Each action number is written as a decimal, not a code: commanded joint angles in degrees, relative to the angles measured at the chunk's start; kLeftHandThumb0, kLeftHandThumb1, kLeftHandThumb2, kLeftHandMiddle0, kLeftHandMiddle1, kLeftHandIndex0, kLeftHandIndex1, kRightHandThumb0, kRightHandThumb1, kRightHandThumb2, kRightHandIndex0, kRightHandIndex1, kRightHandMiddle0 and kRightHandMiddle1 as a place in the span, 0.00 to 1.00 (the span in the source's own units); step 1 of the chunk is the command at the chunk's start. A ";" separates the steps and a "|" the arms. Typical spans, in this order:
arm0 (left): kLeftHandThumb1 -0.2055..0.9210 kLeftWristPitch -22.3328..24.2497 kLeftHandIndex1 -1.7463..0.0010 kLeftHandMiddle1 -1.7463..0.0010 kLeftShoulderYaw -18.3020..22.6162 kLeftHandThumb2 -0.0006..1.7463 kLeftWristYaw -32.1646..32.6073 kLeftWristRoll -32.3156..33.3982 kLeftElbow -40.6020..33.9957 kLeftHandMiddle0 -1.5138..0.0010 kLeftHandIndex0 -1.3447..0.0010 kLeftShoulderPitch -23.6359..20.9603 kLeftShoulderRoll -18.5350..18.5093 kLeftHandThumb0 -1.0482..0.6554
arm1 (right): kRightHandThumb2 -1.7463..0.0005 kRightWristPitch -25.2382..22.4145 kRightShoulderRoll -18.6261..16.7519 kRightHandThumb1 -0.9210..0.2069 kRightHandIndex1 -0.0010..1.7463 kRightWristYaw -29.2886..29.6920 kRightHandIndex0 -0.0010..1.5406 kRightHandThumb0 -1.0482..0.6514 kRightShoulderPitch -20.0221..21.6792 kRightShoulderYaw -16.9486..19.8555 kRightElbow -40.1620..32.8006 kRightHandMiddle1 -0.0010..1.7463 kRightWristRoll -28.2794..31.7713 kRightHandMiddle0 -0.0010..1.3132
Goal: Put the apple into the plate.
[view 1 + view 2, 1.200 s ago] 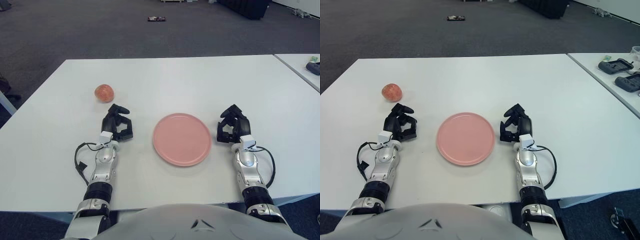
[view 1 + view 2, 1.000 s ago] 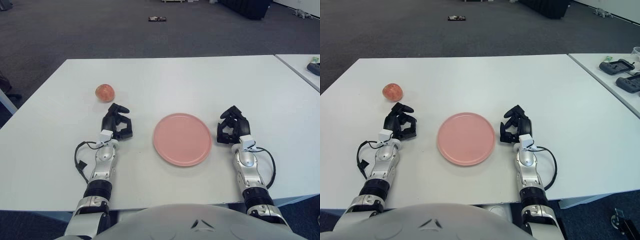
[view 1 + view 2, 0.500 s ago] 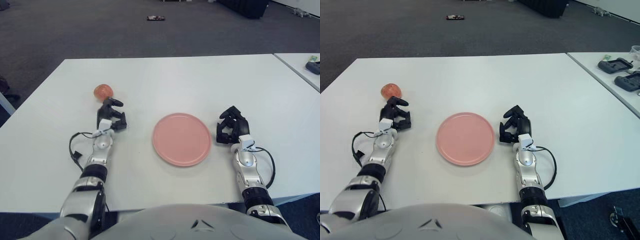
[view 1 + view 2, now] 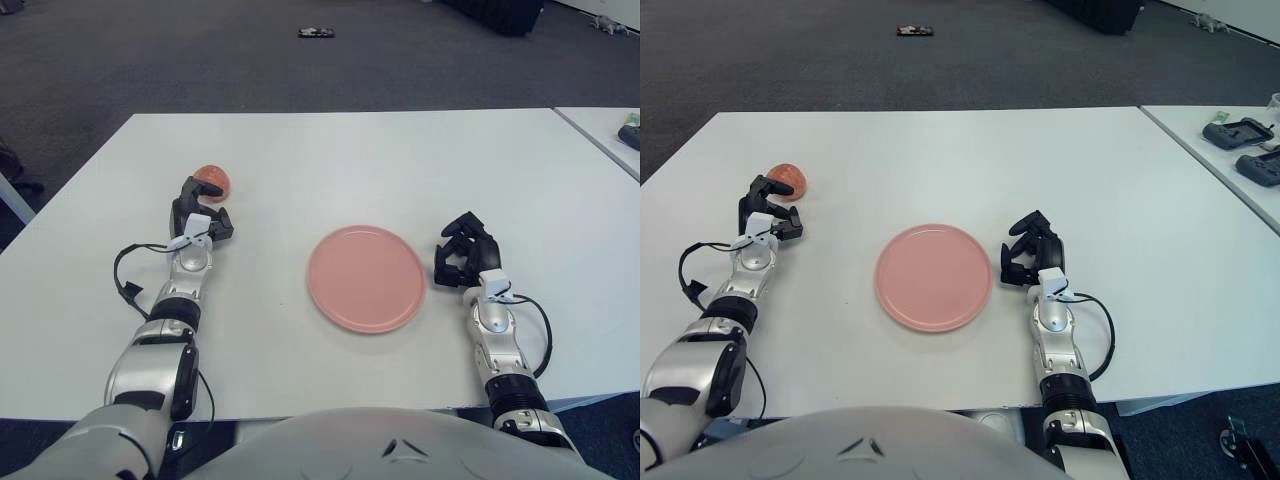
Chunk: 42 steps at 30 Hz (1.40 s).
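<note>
Now, apple (image 4: 211, 179): far left on the white counter (image 4: 340, 150), well apart from the plate.
Plate (image 4: 367, 278): pink, near centre of the counter.
Left hand (image 4: 199, 216): just on the near side of the apple, fingers loosely curled and grasping nothing; contact with the apple cannot be told.
Right hand (image 4: 466, 263): just right of the plate, fingers curled, grasping nothing.

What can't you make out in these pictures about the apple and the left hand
- Near side of the apple: hidden in both eye views by the left hand in front of it.
- Whether its fingers touch the apple: cannot tell.
- Dark object on the floor: too small to identify.
- Right hand shows right of the plate.
</note>
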<state>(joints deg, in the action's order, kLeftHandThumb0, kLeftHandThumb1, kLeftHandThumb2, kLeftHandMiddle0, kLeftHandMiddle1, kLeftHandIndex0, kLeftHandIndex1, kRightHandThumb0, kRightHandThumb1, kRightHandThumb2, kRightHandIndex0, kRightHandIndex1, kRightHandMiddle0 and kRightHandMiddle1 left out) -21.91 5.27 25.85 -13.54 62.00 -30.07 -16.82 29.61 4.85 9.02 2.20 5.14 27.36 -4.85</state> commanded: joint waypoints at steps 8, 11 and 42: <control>0.89 3.34 0.00 0.06 -5.62 0.40 8.36 -6.15 6.29 0.77 0.93 -6.85 -3.19 0.61 | 0.10 -0.62 -0.58 0.72 1.00 0.82 0.50 0.61 -1.85 -0.05 1.53 0.99 -0.59 0.41; 0.96 3.14 0.00 0.10 -7.17 0.33 10.52 -7.65 7.05 0.87 0.88 -7.48 -3.78 0.57 | 0.10 -1.24 -0.69 0.72 1.00 1.01 0.50 0.61 -1.98 -0.07 1.00 0.99 -0.70 0.41; 0.96 10.63 1.00 1.00 -16.61 0.12 3.19 -13.82 14.25 1.00 1.00 -14.95 -8.40 0.00 | 0.11 -0.50 -0.13 0.71 1.00 1.06 0.50 0.61 -1.99 0.24 2.07 0.99 -0.48 0.40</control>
<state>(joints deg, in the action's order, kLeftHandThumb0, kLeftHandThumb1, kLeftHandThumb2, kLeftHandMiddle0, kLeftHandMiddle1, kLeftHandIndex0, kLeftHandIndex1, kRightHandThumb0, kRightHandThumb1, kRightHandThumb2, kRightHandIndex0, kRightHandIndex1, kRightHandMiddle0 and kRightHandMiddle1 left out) -12.22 -10.04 31.12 -25.97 75.98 -43.44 -24.09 28.13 4.95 9.77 1.74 5.23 26.98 -5.20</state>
